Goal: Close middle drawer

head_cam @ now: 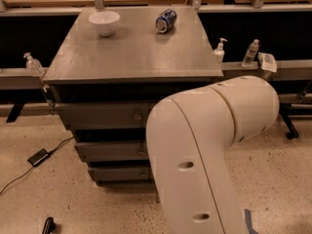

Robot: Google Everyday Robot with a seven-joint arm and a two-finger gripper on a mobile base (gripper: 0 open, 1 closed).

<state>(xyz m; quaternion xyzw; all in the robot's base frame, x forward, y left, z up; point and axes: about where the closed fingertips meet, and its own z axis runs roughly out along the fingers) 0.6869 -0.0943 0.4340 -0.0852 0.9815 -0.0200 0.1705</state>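
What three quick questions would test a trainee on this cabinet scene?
1. True or false: the white bowl stands right of the blue can.
2. What covers the right end of the middle drawer? A) the robot arm B) the bowl C) the can
3. Can the gripper be seen?
Key: 1 false; 2 A; 3 no, it is out of view, only the arm shows.

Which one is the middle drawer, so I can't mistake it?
Find the grey cabinet carrying the white bowl and blue can; its front holds three stacked drawers, partly behind the robot's white arm. The middle drawer is the low flat front between the taller top drawer and the bottom drawer. The gripper is out of view.
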